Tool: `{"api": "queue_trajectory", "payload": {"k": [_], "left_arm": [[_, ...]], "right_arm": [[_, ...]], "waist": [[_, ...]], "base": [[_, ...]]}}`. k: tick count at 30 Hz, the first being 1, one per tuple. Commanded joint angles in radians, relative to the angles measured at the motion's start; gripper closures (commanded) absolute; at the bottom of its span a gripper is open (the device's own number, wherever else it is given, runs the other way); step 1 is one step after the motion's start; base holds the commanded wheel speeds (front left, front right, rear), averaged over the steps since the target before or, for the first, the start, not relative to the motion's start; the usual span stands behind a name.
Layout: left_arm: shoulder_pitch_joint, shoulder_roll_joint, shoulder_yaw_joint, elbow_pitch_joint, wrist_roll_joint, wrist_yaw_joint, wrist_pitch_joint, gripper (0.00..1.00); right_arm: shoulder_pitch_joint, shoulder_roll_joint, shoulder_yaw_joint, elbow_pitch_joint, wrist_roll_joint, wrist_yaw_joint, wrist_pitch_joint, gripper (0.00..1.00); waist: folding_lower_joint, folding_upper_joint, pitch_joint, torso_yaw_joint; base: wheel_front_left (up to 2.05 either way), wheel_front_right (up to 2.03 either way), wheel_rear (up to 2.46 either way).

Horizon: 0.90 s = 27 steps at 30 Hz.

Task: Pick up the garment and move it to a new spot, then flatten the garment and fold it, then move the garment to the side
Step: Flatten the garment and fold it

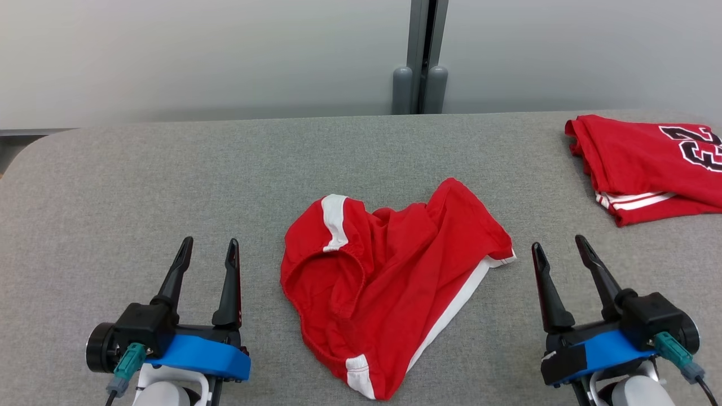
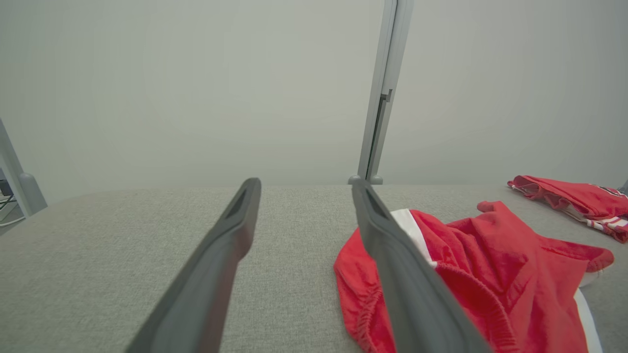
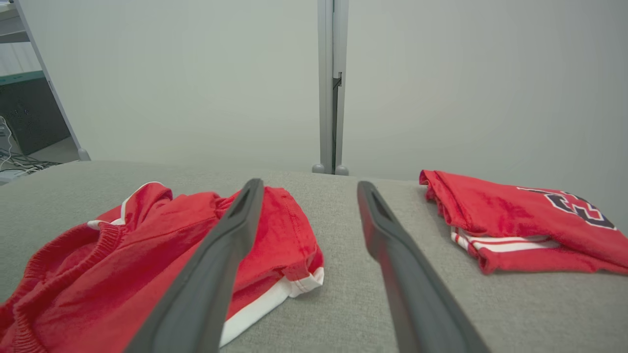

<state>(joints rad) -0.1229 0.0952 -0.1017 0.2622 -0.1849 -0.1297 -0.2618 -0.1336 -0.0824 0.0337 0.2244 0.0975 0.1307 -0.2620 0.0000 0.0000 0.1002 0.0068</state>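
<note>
The grey fabric table [image 1: 169,169] bears crumpled red shorts [image 1: 383,282] mid-surface and a folded red jersey [image 1: 637,163] far right.

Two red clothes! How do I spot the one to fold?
Look at the wide grey fabric table. In its middle lies a crumpled pair of red shorts with white stripes. Unlike the folded red jersey at the far right, it has no black number.

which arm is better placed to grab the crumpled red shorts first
Right, narrowly. Both sets of fingers stand open, but the right fingers sit closer to the red shorts, whose white-trimmed hem corner juts toward them; the left fingers have more bare table between.
</note>
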Motion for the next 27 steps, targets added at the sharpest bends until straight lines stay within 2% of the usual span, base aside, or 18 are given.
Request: {"api": "queue_trajectory", "payload": {"k": [1,10,16,21,27], "left_arm": [[0.007,0.007,0.003,-0.001,0.000,-0.002,-0.004,0.00],[0.000,0.010,-0.043,-0.001,0.006,-0.002,-0.004,0.00],[-0.022,0.032,-0.258,0.031,0.001,-0.002,-0.004,0.00],[-0.047,0.076,-0.462,0.086,-0.036,-0.001,-0.004,0.00],[-0.096,0.125,-0.625,0.171,-0.111,-0.002,0.009,0.00]], "right_arm": [[0.021,0.006,-0.004,-0.007,-0.006,0.000,-0.004,0.00],[0.031,0.021,-0.012,-0.006,-0.021,0.000,-0.004,0.00],[0.034,0.024,-0.008,0.006,-0.022,0.000,-0.004,0.00],[0.033,0.022,-0.005,0.013,-0.019,0.000,-0.004,0.00],[0.028,0.019,-0.005,0.020,-0.016,0.000,-0.004,0.00]], "waist": [[0.0000,0.0000,0.000,0.000],[0.0000,0.0000,0.000,0.000],[0.0000,0.0000,-0.004,-0.003],[0.0000,0.0000,-0.004,-0.014],[0.0000,0.0000,0.004,-0.027]], "base": [[0.00,0.00,0.00],[0.00,0.00,0.00],[0.00,0.00,0.00],[0.00,0.00,0.00],[0.00,0.00,0.00]]}}
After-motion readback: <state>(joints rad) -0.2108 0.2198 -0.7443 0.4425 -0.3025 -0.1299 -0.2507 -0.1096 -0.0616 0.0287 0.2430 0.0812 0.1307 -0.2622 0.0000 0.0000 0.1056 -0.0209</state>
